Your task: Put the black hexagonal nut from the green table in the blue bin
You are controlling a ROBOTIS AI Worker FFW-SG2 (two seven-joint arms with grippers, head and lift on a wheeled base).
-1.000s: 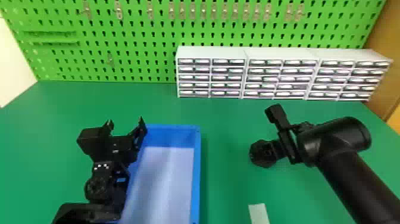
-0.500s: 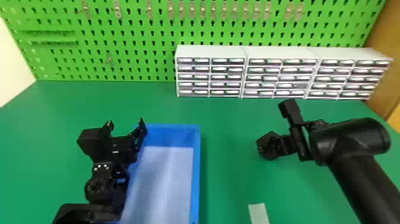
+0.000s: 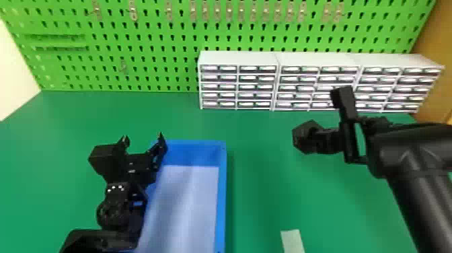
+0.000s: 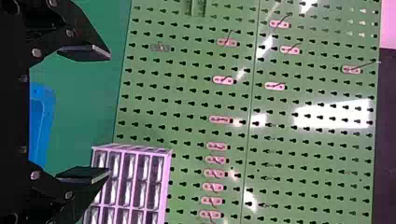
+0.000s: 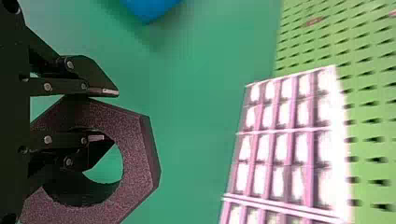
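Right end effector [image 3: 316, 139] pinches one side of the black hexagonal nut [image 3: 302, 134], while left end effector [image 3: 143, 138] stands wide open.

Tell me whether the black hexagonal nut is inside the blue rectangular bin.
No, the nut is held between the right gripper's fingers, off to the right of the bin.
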